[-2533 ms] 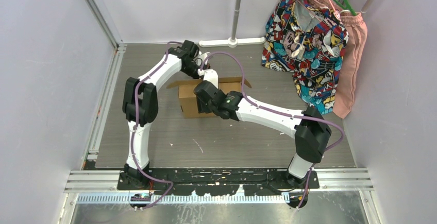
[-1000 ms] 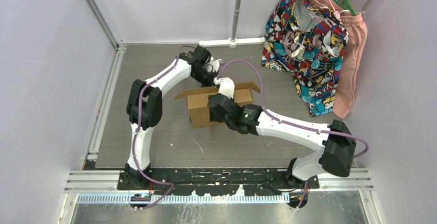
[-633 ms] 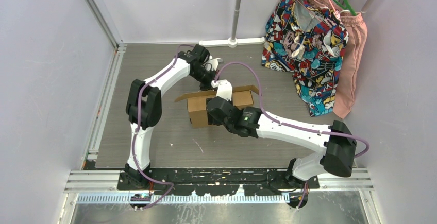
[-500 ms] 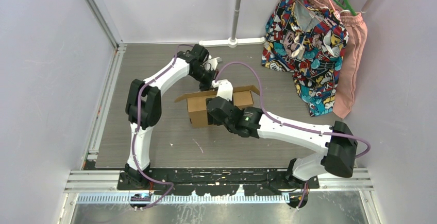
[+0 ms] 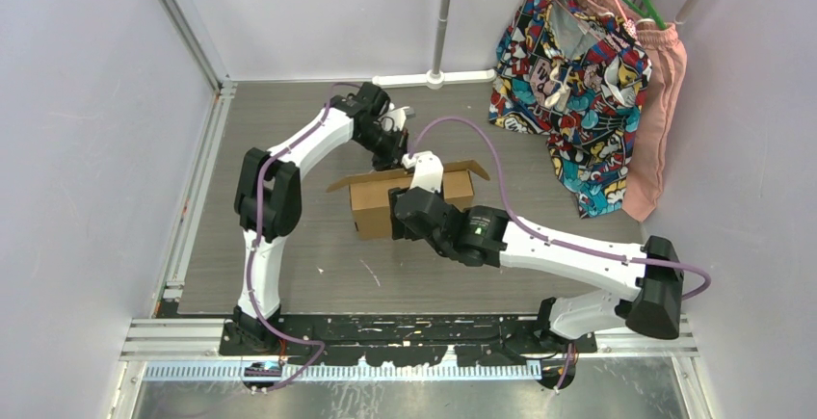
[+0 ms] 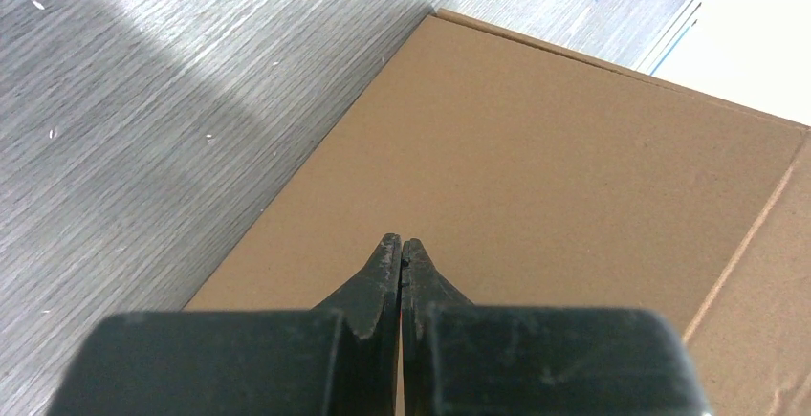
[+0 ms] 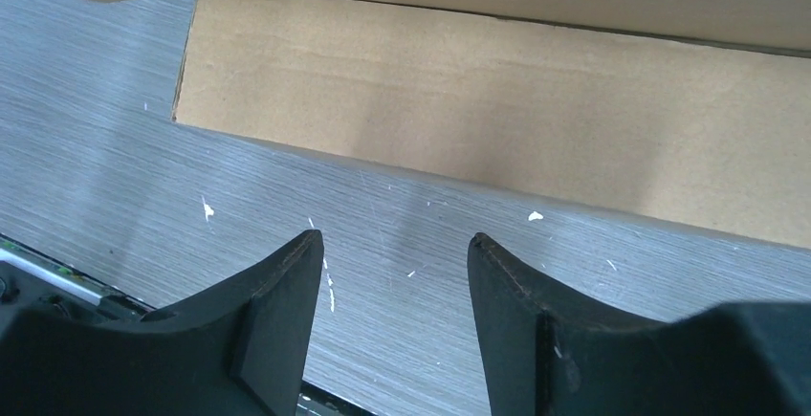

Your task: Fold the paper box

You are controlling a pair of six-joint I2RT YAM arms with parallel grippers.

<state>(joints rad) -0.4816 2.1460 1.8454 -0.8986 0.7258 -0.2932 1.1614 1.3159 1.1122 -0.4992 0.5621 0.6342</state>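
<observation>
The paper box [image 5: 370, 209] is plain brown cardboard, standing in the middle of the grey table with its flaps [image 5: 461, 168] raised at the back. My left gripper [image 5: 394, 160] reaches over the box's far side. In the left wrist view it [image 6: 402, 241] is shut with nothing in it, its tips over a flat cardboard panel [image 6: 536, 158]; I cannot tell whether they touch it. My right gripper [image 7: 394, 236] is open and empty above the table, just in front of the box's front wall [image 7: 497, 100]. From above, its fingers are hidden under the right wrist [image 5: 416, 212].
Patterned and pink clothes [image 5: 578, 63] hang at the back right. A white pipe foot [image 5: 435, 79] stands at the back wall. An aluminium rail [image 5: 197, 183] runs along the table's left edge, and the base rail [image 5: 385, 337] along the front. White flecks dot the table [image 7: 207, 210].
Over the whole span the box has slid right. In the last second my right arm's elbow swung out to the right and its jaws widened. The left gripper has stayed shut and hardly moved.
</observation>
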